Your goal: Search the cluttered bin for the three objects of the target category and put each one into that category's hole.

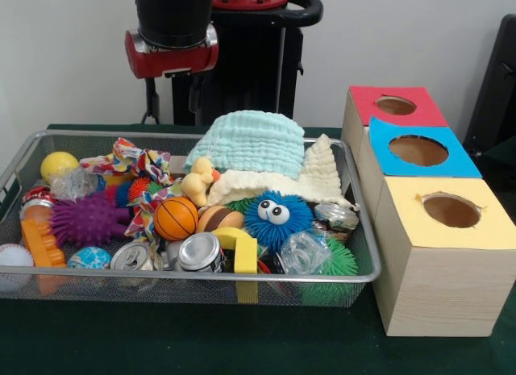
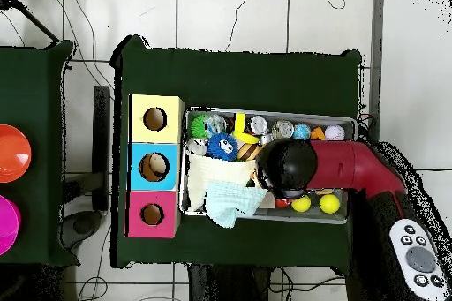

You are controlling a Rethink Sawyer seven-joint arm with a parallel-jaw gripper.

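Observation:
The wire mesh bin is full of toys; it also shows in the overhead view. A mint green waffle cloth lies heaped at the bin's back right, also seen from above. A cream cloth stands in a peak beside it, and a pale yellowish cloth lies under the mint one. The red-topped hole is on the farthest box, also seen from above. My gripper hangs open and empty above the middle of the bin, left of the mint cloth. From above, the arm's head hides it.
The blue-topped hole and the yellow-topped hole are on the nearer boxes. The bin holds a purple spiky ball, a blue fuzzy ball with eyes, a small basketball, cans and a yellow ball.

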